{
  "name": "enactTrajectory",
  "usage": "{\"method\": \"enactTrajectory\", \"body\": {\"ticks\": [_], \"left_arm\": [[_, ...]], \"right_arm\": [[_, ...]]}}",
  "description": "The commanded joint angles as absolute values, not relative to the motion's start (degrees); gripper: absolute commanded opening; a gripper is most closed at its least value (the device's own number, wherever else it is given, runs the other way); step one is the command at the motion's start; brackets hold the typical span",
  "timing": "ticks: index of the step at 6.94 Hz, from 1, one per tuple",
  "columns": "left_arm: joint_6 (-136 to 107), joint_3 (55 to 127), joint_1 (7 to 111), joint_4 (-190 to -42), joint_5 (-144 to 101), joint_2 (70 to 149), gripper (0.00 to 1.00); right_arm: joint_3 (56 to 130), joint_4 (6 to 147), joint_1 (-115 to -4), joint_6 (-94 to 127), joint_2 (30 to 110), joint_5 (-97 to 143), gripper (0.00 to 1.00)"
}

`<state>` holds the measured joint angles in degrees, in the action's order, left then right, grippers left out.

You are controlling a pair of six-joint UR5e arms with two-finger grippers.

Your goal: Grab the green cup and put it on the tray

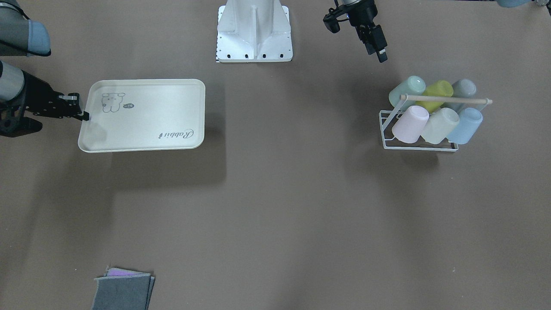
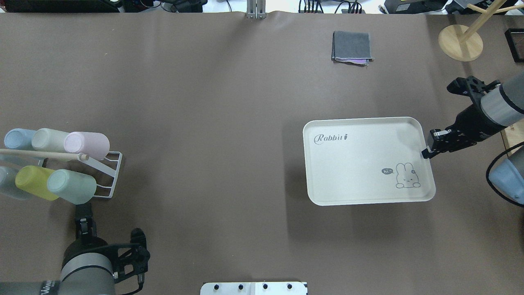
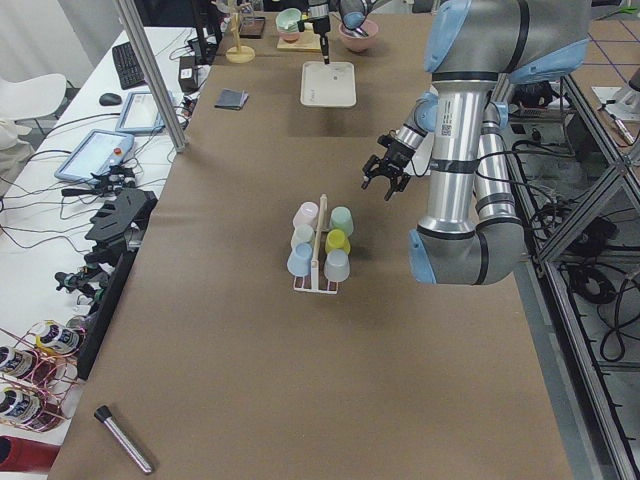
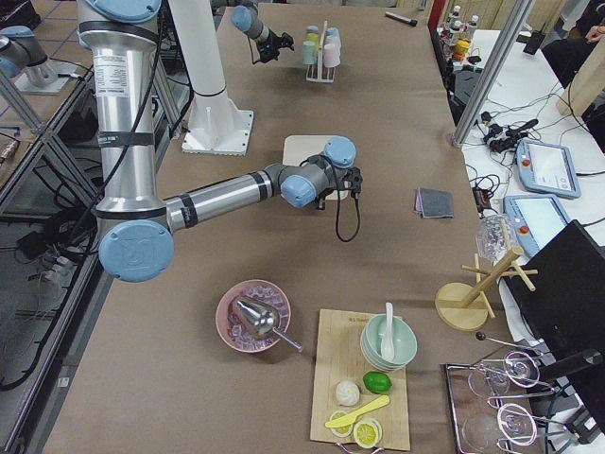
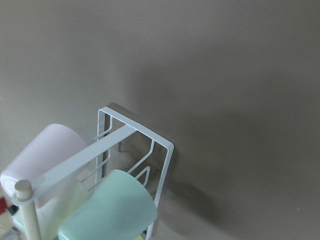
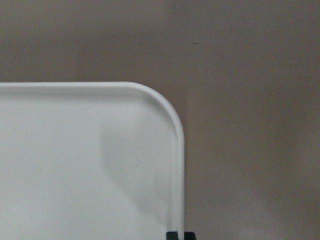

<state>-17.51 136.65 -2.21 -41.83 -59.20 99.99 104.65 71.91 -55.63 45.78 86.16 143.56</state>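
Observation:
The green cup [image 1: 406, 90] lies tilted on a white wire rack [image 1: 387, 129], at the rack's end towards the robot, next to a lime cup [image 1: 438, 92]. It also shows in the overhead view [image 2: 72, 187] and the left wrist view [image 5: 111, 210]. My left gripper [image 1: 381, 55] hovers a short way from the cup, apart from it, and looks open and empty. My right gripper [image 1: 84, 115] is shut on the rim of the cream tray [image 1: 172, 107], near the rabbit drawing. The tray [image 2: 352, 172] casts a wide offset shadow, so it seems raised off the table.
The rack also holds pink [image 1: 411, 124], cream-white [image 1: 440, 125], blue [image 1: 465, 125] and grey [image 1: 464, 89] cups under a wooden rod [image 1: 445, 100]. A folded grey cloth [image 1: 122, 290] lies at the table's far side. The robot's white base [image 1: 254, 38] stands between the arms. A wooden stand [image 2: 460, 41] is far right.

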Motion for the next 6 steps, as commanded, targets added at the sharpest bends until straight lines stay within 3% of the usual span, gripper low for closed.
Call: {"method": "enactTrajectory", "body": {"ticks": [1, 6], "left_arm": [[-10.9, 136.1, -6.2, -34.4, -54.2, 99.0, 0.95], [7.9, 130.0, -5.7, -34.4, -50.7, 99.1, 0.95]], "right_arm": [[103.0, 73.1, -50.0, 51.1, 78.6, 140.0, 0.00], [94.1, 73.0, -42.3, 65.4, 62.8, 134.2, 0.00]]}}
